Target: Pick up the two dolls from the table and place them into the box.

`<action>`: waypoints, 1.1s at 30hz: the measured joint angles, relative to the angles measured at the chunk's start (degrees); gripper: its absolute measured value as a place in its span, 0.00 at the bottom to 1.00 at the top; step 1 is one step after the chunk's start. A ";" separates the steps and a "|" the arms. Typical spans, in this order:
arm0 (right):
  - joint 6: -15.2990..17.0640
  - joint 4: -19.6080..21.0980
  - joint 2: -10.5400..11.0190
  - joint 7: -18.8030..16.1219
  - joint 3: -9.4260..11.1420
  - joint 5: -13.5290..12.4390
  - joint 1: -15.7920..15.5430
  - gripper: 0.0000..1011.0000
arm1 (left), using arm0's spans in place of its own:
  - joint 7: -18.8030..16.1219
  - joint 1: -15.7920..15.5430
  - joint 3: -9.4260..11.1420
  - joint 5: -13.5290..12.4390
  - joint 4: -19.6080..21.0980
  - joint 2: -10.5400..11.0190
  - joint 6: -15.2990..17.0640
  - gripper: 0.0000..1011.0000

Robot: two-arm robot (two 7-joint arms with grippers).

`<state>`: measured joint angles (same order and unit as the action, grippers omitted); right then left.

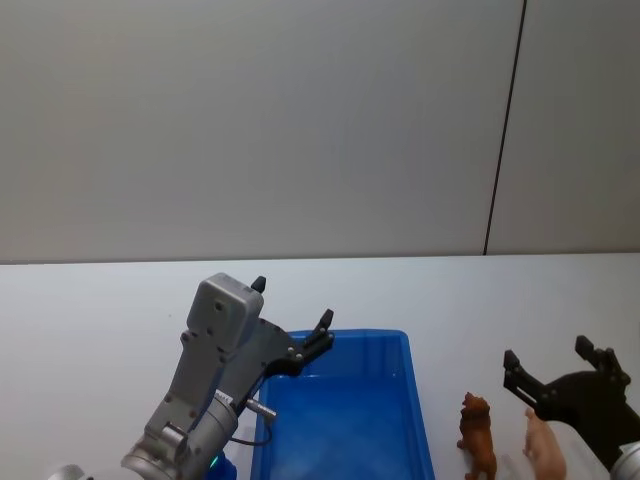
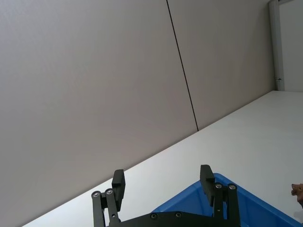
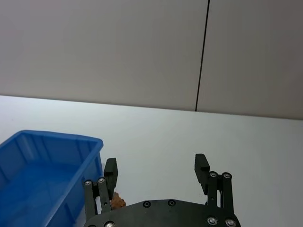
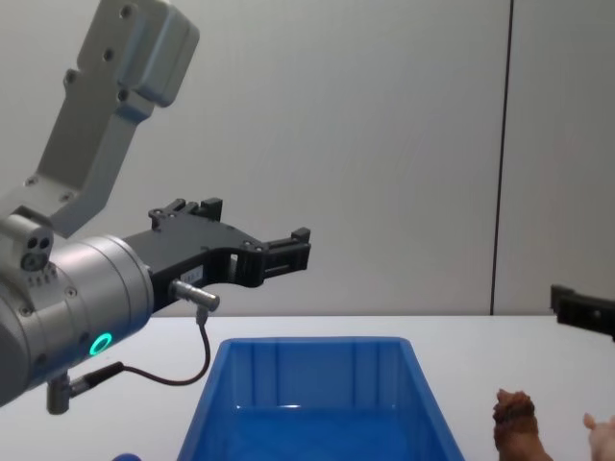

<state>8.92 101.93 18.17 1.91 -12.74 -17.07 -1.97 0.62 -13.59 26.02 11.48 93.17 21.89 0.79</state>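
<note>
A reddish-brown doll [image 1: 478, 436] stands on the white table [image 1: 90, 300], just right of the blue box [image 1: 340, 336]. A pale pink doll [image 1: 545, 446] lies beside it, farther right. My right gripper [image 1: 547, 353] hangs open and empty just behind and above the two dolls; a corner of the brown doll [image 3: 117, 201] peeks from under it, near one finger [image 3: 110, 168]. My left gripper [image 1: 292, 302] is open and empty, raised over the box's back left corner. From the chest the brown doll [image 4: 516, 423] and pink doll [image 4: 603, 432] show right of the box [image 4: 307, 351].
A dark blue ball [image 4: 125, 457] peeks in at the bottom edge, left of the box. A grey wall [image 1: 300, 120] with a dark vertical seam stands behind the table. Bare tabletop stretches behind the box and to the left.
</note>
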 joint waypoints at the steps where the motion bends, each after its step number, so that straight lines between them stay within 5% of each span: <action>1: 0.64 0.11 -0.06 0.50 -0.01 0.00 -0.18 0.99 | 0.00 0.00 0.00 0.00 0.00 0.00 0.00 0.99; 33: 8.92 -1.66 -1.86 5.62 -1.10 2.96 -3.03 0.99 | 0.00 0.00 0.00 0.00 0.00 0.00 0.00 0.99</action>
<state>17.84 100.27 16.31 7.53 -13.84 -14.11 -5.00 0.63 -13.59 26.02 11.48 93.18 21.89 0.80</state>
